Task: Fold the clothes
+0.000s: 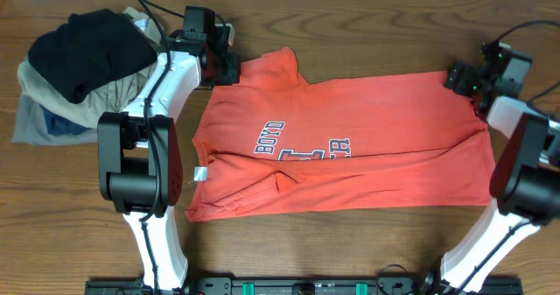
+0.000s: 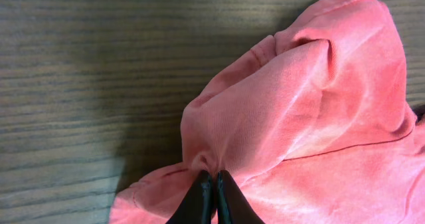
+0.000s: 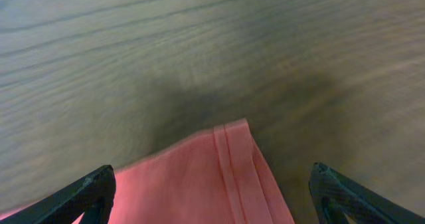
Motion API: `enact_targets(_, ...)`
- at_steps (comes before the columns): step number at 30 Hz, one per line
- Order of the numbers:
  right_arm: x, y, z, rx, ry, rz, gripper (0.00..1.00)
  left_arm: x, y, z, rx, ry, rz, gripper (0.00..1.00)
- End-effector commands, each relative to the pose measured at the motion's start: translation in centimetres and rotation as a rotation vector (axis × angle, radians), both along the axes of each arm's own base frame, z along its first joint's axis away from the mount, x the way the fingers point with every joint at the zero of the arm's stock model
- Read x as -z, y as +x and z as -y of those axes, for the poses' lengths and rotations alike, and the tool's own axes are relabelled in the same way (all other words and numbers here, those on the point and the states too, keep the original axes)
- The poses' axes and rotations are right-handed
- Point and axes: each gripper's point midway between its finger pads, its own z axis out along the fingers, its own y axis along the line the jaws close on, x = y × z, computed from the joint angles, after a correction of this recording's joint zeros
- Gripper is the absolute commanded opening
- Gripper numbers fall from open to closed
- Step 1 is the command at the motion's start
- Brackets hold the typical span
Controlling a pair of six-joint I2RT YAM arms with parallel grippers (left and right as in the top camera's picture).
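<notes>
The clothes, a red-orange T-shirt [image 1: 350,146] with "BOYD" lettering, lie spread across the table, partly folded, with a white tag [image 1: 200,173] at the left. My left gripper [image 1: 229,66] is at the shirt's upper left corner, shut on a pinch of the red-orange cloth [image 2: 285,117]; the dark fingertips [image 2: 214,184] are pressed together in the fabric. My right gripper [image 1: 457,76] is at the shirt's upper right corner, open, its fingers [image 3: 86,191] wide on either side of the hemmed corner [image 3: 232,164], apart from it.
A heap of other garments, black [image 1: 83,50] on top with khaki, grey and blue below, sits at the back left. Bare wooden tabletop [image 1: 367,32] runs along the back. Both arm bases stand at the front edge.
</notes>
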Motion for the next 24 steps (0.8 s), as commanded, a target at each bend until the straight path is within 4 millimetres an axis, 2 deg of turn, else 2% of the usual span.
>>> enact_targets(1,0.0,2.2,0.0,0.01,-0.006,0.009,0.89,0.1,-0.5,0.2,0.005,-0.011,-0.013,0.06)
enact_targets(3,0.6,2.5,0.1,0.017,-0.013,-0.013,0.85,0.1,-0.5,0.2,0.004,-0.01,-0.016,0.06)
enact_targets(5,1.0,2.4,-0.1,0.019,-0.016,-0.033,0.75,0.1,-0.6,0.2,0.004,-0.01,-0.018,0.06)
enact_targets(8,1.5,1.8,-0.1,0.034,-0.029,-0.068,0.53,0.1,-0.7,0.2,0.004,-0.01,-0.021,0.06)
enact_targets(10,1.8,1.4,-0.1,0.038,-0.028,-0.09,0.34,0.2,-0.7,0.1,0.004,-0.009,-0.025,0.06)
enact_targets(15,2.7,0.3,-0.1,0.045,-0.02,-0.145,0.05,0.2,-0.9,0.1,0.004,-0.009,-0.032,0.06)
enact_targets(20,2.9,-1.2,0.6,0.087,-0.051,-0.216,0.01,0.2,-1.2,0.1,0.004,-0.008,-0.043,0.06)
enact_targets(24,1.1,-2.1,1.1,0.112,-0.075,-0.236,0.01,-1.3,-1.3,0.1,0.004,-0.01,-0.023,0.06)
